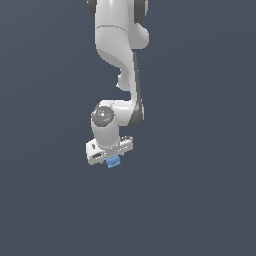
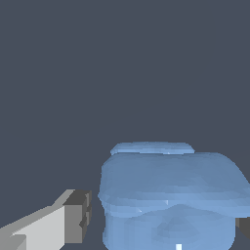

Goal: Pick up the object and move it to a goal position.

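object [image 1: 114, 162] first: small light-blue lump, stubby and barrel-like, sitting right under the white gripper [image 1: 112, 159] in my exterior view. only its lower part pokes out below the gripper body; the rest is hidden behind it. in the wrist view the object [image 2: 168, 195] fills much of the frame, pale blue with faint ridges and a narrower step on its far end.

gripper: one finger [image 2: 75, 217] shows in the wrist view, white with a dark grey pad, standing just beside the object's flank with a thin strip of background between them. on the opposite side i see only a dark sliver at the frame edge, close against the object. i cannot tell from either view whether the jaws are clamped on it or merely straddling it.

arm [image 1: 117, 45]: white, coming down from the top edge of the exterior view, wrist bent, hand tilted a little.

surroundings: plain flat dark slate-blue all round in both views. no edge or corner visible, so i cannot say whether the object rests on a surface or hangs above it.
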You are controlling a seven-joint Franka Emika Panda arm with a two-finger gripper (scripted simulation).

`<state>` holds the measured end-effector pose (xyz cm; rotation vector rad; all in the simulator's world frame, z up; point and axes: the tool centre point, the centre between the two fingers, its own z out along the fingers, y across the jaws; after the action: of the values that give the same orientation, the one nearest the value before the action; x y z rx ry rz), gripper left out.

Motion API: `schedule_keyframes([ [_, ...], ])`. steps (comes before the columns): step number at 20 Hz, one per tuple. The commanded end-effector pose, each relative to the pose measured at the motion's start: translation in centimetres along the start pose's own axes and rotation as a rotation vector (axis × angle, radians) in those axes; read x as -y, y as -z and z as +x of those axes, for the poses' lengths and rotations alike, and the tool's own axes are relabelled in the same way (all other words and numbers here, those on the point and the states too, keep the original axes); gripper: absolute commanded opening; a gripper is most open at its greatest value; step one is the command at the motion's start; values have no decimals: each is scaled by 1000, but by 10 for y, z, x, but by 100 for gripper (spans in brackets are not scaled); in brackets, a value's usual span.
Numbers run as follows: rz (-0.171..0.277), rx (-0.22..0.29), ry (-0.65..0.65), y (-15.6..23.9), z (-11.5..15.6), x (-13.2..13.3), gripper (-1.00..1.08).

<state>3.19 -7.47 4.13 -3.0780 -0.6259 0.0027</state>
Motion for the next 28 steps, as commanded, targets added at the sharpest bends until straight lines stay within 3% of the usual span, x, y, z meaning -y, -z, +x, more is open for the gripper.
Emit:
schedule_keyframes([
  [1,-1,-2,0,0,1,-1,-100],
  [17,-1,-2,0,7,1,6,-100],
  [28,-2,-1,0,64,-1,53,-100],
])
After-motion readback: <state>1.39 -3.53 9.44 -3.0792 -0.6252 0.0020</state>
